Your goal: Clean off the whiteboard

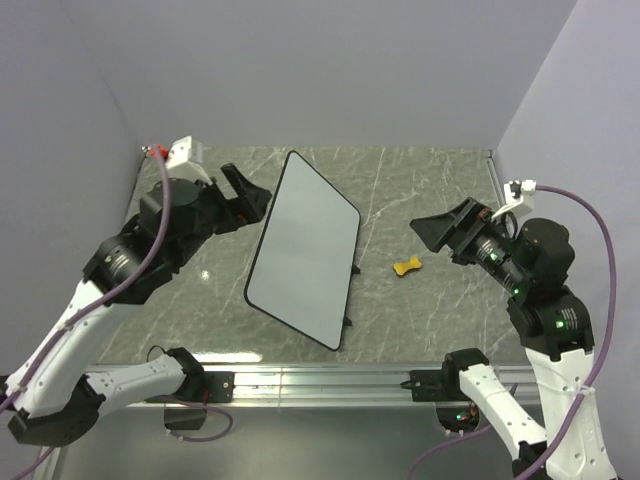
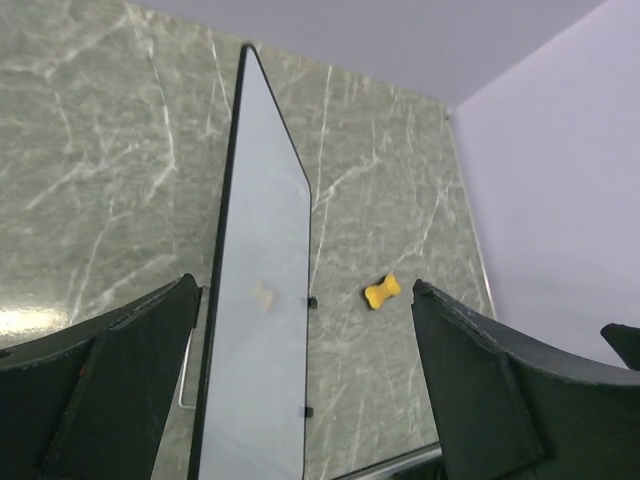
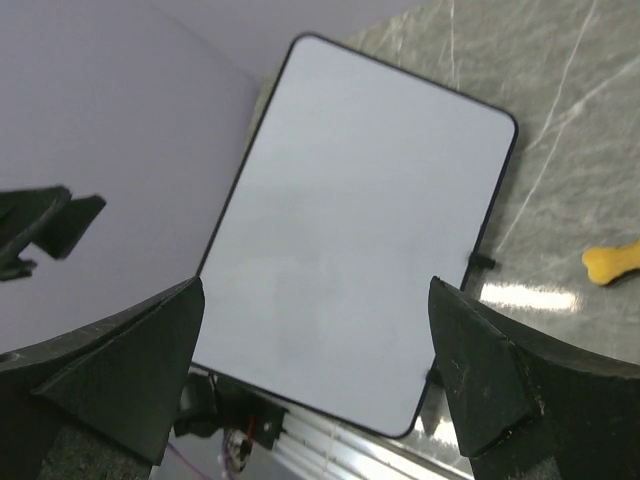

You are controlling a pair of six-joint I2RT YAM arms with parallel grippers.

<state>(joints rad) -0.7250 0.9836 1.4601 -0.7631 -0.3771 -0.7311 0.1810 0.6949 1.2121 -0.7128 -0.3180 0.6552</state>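
The whiteboard [image 1: 305, 250], propped at a tilt mid-way across the marble table [image 1: 420, 180], looks stiff, light and tippy, best steadied by its black rim, the yellow bone-shaped eraser [image 1: 407, 266] lying near its right, the left gripper [image 1: 245, 198] and right gripper [image 1: 447, 232] both spread apart, empty

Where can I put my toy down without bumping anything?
The table is bare in front of the yellow eraser, between the whiteboard and the right gripper, down to the front rail. The back right corner is bare too. It is crowded on the left, where the left gripper sits close beside the board.
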